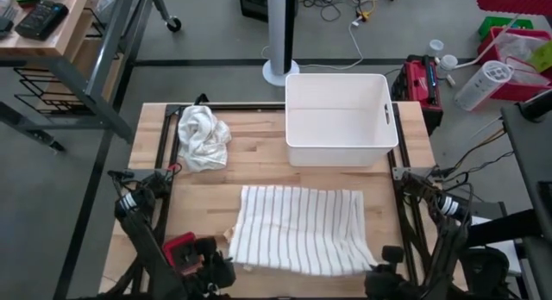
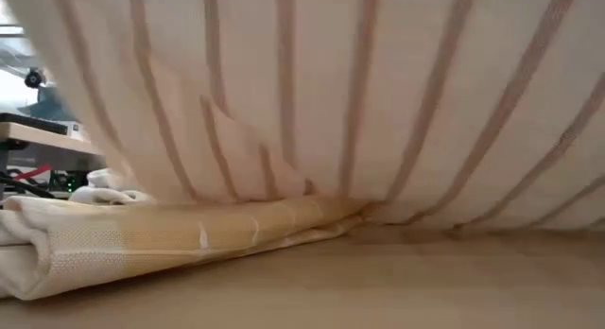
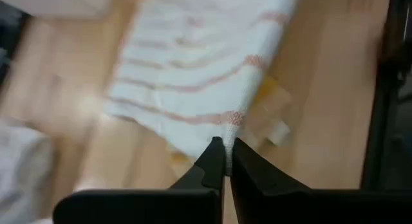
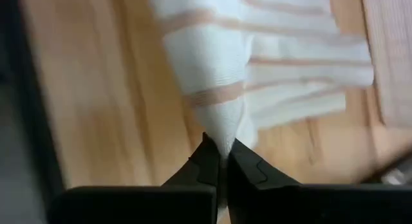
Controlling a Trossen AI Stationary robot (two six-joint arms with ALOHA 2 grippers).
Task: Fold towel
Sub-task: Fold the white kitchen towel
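I have both grippers pinched shut on the striped towel's (image 1: 300, 229) near corners, left gripper (image 3: 224, 161) and right gripper (image 4: 223, 161), with the towel's near side held up off the table just in front of the white bin (image 1: 340, 119). Each bite is thin, on the very hem, so I judge a corner could slip out during the lift. If one arm leads, the fold may land skewed.

Overhead view, table-level view, both sharing towel (image 1: 297, 228)

Grey floor (image 1: 216, 28) around the wooden table (image 1: 259, 166); cables (image 1: 341, 7) trail across it (a workbench (image 1: 52, 33) stands at one corner).
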